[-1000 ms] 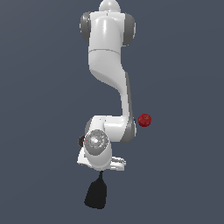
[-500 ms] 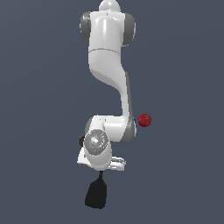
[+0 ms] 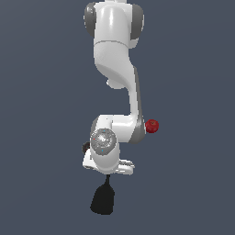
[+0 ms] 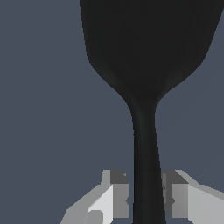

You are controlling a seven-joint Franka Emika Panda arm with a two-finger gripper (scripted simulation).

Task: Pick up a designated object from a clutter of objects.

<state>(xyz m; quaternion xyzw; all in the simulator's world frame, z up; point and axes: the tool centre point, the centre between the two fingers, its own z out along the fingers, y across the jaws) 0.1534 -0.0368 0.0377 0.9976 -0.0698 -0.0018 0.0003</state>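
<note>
The black spatula runs between the 2 fingers of the gripper in the wrist view, its thin handle passing straight through the gap and widening into the broad flat blade beyond the fingertips. Each finger stands just beside the handle, 1 on each side; a thin sliver of grey floor seems to show between each pad and the handle, so the jaws look nearly closed around it, but whether the pads actually press on it I cannot tell.

In the exterior view the white Panda arm reaches down from the top of the picture and folds over the spatula. Only the spatula's blade and a short neck of handle show, sticking out below the arm's wrist; the rest of the handle is hidden under the arm, but the gripper itself is in view. The red round object sits well apart from the spatula's blade, on the far side of the arm's elbow, toward the exterior view's right. A small dark shape peeks out at the wrist's edge toward the exterior view's left, farther from the blade than the wrist; it is too hidden to identify
</note>
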